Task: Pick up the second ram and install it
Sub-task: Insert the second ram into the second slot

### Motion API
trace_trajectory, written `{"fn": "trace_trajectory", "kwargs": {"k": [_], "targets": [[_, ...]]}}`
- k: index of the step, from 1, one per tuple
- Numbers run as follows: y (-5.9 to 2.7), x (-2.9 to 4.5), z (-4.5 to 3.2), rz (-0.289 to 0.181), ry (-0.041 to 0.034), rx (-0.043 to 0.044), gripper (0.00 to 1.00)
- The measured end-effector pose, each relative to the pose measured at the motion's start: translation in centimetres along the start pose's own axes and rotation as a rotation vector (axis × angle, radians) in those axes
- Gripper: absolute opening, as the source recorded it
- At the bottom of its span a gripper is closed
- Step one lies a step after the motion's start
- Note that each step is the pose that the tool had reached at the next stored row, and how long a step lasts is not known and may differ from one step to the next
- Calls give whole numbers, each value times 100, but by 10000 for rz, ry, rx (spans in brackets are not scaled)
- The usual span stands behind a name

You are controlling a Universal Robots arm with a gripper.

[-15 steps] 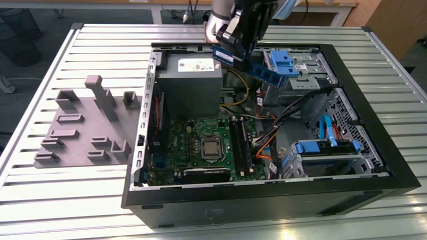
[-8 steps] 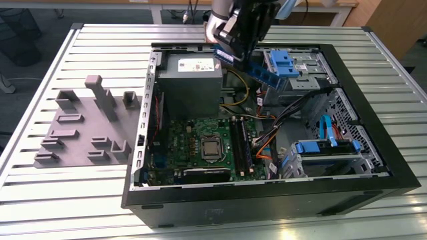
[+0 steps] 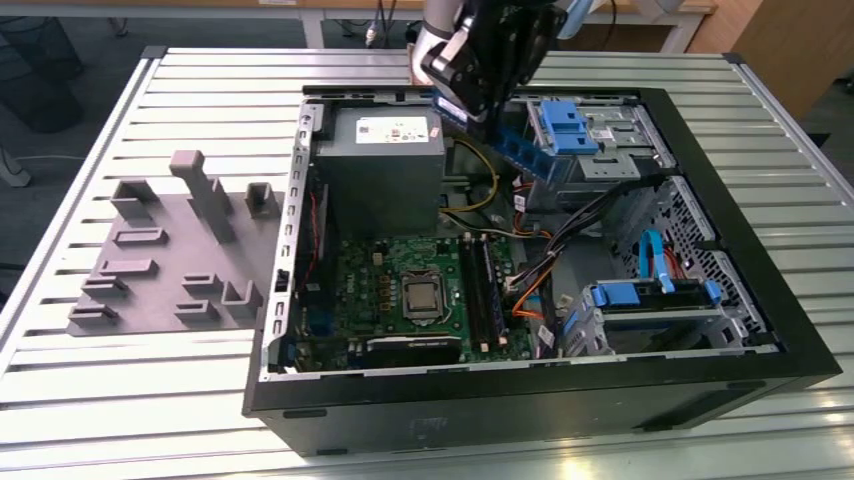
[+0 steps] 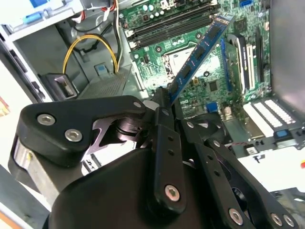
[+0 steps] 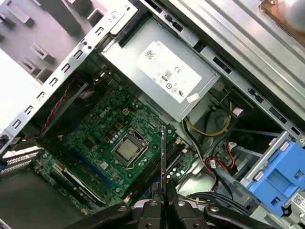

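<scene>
Looking through the second wrist view, I see my hand [image 4: 164, 102] closed tight near the middle of the ram [image 4: 198, 55], a blue stick with dark chips. The ram hangs in the air above the green motherboard [image 4: 190, 28], clear of the black slots [image 4: 171, 26]. In the exterior view, the hand [image 3: 501, 125] sits at twelve o'clock over the open case [image 3: 534, 390], beside the grey power supply [image 3: 380, 165], all on a slatted desk [image 3: 160, 390].
</scene>
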State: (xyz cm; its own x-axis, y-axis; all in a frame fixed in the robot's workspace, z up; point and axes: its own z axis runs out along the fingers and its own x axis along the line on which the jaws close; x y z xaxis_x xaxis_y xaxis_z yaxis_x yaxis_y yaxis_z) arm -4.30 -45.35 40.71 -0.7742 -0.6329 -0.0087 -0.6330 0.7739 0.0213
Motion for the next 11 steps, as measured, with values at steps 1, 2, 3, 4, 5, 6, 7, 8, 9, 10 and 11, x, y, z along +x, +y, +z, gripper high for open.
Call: {"fn": "trace_trajectory", "kwargs": {"k": [1, 2, 3, 4, 5, 6, 7, 8, 9, 10, 11], "targets": [[0, 0, 0, 148, -3, 1, 14], [0, 0, 1, 283, -6, 2, 14], [0, 0, 2, 420, -9, 3, 14], [0, 0, 2, 552, -12, 5, 14], [0, 0, 3, 687, -15, 6, 14], [0, 0, 3, 823, -18, 7, 14], [0, 0, 3, 957, -20, 9, 14], [0, 0, 4, 1105, -24, 9, 14], [0, 0, 4, 1239, -27, 11, 14], [0, 0, 5, 1375, -30, 11, 14], [0, 0, 5, 1510, -32, 14, 14]]}}
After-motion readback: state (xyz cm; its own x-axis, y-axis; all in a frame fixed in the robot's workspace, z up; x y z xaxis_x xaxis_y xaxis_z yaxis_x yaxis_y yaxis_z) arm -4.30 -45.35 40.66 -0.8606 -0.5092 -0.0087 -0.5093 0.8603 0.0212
